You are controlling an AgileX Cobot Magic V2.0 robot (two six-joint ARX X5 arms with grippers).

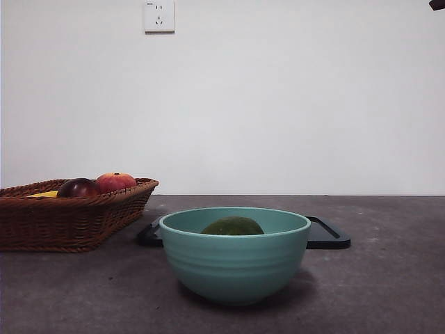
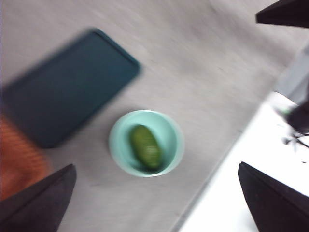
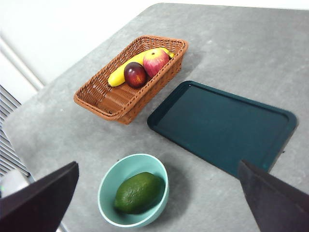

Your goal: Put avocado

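The dark olive-green avocado (image 1: 233, 226) lies inside a light teal bowl (image 1: 235, 268) at the front middle of the table. It also shows in the left wrist view (image 2: 146, 147) and in the right wrist view (image 3: 139, 193). My left gripper (image 2: 157, 203) is open and empty, high above the bowl (image 2: 171, 145); that view is blurred. My right gripper (image 3: 159, 198) is open and empty, high above the table, with the bowl (image 3: 108, 188) below it. Only a black tip (image 1: 437, 4) of an arm shows at the front view's top right corner.
A brown wicker basket (image 1: 42, 223) at the left holds a dark red fruit (image 1: 78, 188), an orange-red apple (image 1: 115, 181) and a banana (image 3: 123, 70). A dark flat tray (image 1: 328, 235) lies behind the bowl. The table edge shows in both wrist views.
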